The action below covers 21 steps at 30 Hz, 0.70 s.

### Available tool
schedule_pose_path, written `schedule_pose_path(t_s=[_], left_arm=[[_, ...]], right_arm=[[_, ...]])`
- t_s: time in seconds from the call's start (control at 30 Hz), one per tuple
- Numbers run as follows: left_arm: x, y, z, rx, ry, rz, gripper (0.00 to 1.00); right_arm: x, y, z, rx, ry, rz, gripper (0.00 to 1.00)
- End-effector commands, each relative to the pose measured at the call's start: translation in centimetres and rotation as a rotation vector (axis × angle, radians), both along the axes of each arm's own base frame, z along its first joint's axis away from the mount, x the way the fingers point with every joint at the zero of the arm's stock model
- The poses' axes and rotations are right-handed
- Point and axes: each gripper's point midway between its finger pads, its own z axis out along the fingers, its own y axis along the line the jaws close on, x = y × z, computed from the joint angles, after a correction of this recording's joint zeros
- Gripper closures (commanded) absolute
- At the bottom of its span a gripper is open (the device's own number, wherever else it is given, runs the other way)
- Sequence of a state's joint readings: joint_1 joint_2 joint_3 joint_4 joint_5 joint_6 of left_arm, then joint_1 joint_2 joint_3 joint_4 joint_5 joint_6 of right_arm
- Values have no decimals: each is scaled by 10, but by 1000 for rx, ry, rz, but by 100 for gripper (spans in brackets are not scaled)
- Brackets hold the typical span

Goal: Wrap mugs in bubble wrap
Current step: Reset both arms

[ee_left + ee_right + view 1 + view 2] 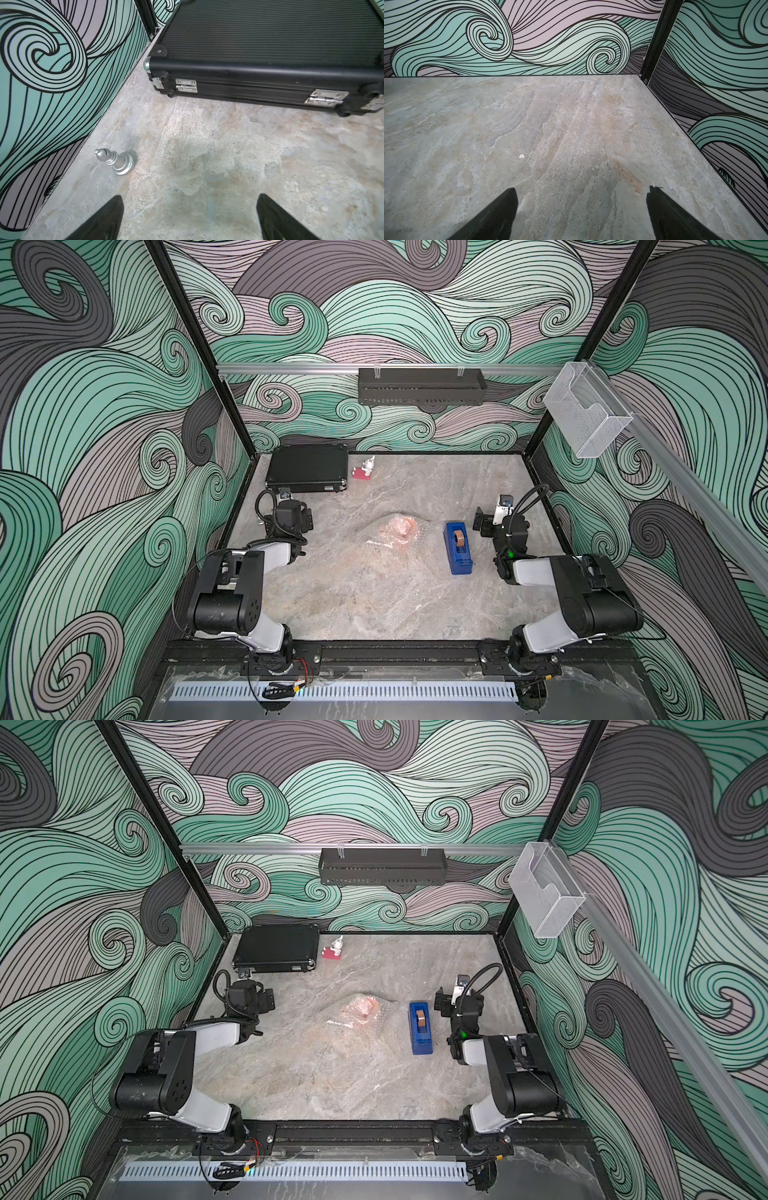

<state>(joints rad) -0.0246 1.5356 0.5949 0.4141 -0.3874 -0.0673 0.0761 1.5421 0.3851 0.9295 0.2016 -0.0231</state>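
Observation:
The orange mug (400, 526) (362, 1009) lies mid-table under the bubble wrap (365, 560) (332, 1029), a clear sheet draped over it and spread toward the front. The mug shows only as a blurred orange-pink mound. My left gripper (306, 519) (268, 999) (190, 196) hovers open to the left of the mound, over bare table. My right gripper (481, 524) (440, 1002) (582, 189) is open too, right of the blue tape dispenser, aimed at the back right corner. Neither wrist view shows the mug or the wrap.
A blue tape dispenser (457, 547) (420, 1027) lies just right of the mound. A black ribbed case (307, 468) (270, 41) sits at the back left, with a red-and-white figurine (365, 470) beside it. A silver chess piece (118, 162) lies by the left wall.

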Motion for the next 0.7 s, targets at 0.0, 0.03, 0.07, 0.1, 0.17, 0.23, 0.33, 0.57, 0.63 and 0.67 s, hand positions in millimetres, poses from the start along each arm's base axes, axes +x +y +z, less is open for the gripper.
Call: schedule_pose_path(t_s=[0.0, 0.03, 0.07, 0.1, 0.17, 0.23, 0.33, 0.57, 0.63, 0.67], left_arm=[[9, -2, 10, -25, -44, -18, 1], [8, -3, 11, -29, -58, -24, 1], [6, -3, 11, -31, -70, -26, 1], [4, -3, 12, -36, -84, -29, 1], [1, -4, 10, -56, -111, -47, 1], [0, -14, 3, -78, -130, -121, 1], [1, -17, 3, -76, -127, -143, 1], [1, -16, 3, -87, -127, -143, 1], [1, -16, 3, -88, -127, -143, 1], [1, -15, 1, -92, -128, -141, 1]], right_arm=[[-2, -1, -9, 0, 42, 7, 0], [-2, -1, -9, 0, 42, 9, 0], [-3, -1, -8, 0, 43, 9, 0], [-3, -1, -8, 0, 42, 9, 0], [-3, -1, -8, 0, 40, 9, 0], [-3, -1, -8, 0, 39, 9, 0], [-3, -1, -8, 0, 40, 9, 0], [-3, -1, -8, 0, 41, 9, 0], [-3, -1, -8, 0, 39, 10, 0], [-3, -1, -8, 0, 40, 9, 0]])
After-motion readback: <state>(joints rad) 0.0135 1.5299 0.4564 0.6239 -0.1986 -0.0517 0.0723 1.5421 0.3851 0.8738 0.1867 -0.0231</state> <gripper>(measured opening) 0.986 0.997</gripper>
